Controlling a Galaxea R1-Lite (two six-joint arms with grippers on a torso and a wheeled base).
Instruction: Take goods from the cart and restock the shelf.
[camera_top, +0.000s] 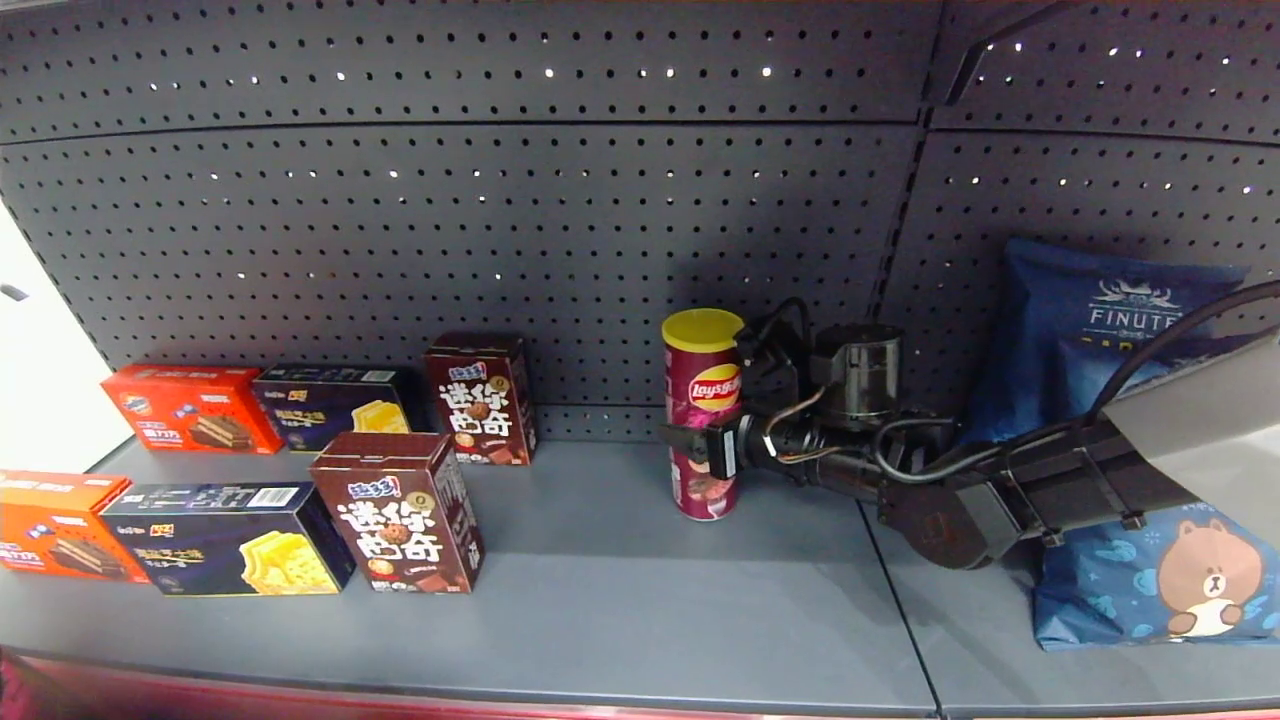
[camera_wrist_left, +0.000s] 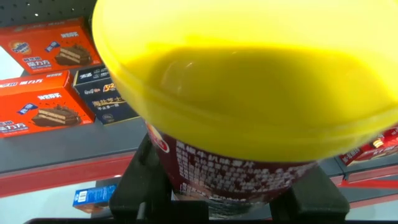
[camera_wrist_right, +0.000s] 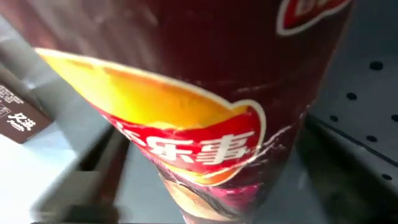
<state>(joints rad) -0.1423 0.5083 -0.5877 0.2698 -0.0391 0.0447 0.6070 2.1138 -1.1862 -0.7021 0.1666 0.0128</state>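
A maroon chips can (camera_top: 703, 400) with a yellow lid stands upright on the grey shelf (camera_top: 620, 590), near the perforated back wall. My right gripper (camera_top: 705, 455) comes in from the right and is closing around the can's lower middle; the can's label (camera_wrist_right: 205, 143) is right in front of the right wrist camera. My left gripper (camera_wrist_left: 227, 202) is shut on a second chips can (camera_wrist_left: 230, 177), whose yellow lid (camera_wrist_left: 249, 74) faces the left wrist camera. A dark finger (camera_wrist_left: 146, 186) shows on each side of that can.
On the shelf's left stand two rows of boxes: orange (camera_top: 190, 405), dark blue (camera_top: 330, 405) and brown (camera_top: 480, 395) behind, orange (camera_top: 60, 520), dark blue (camera_top: 230, 540) and brown (camera_top: 400, 510) in front. Blue snack bags (camera_top: 1100, 330) fill the right end. Open shelf lies in front of the can.
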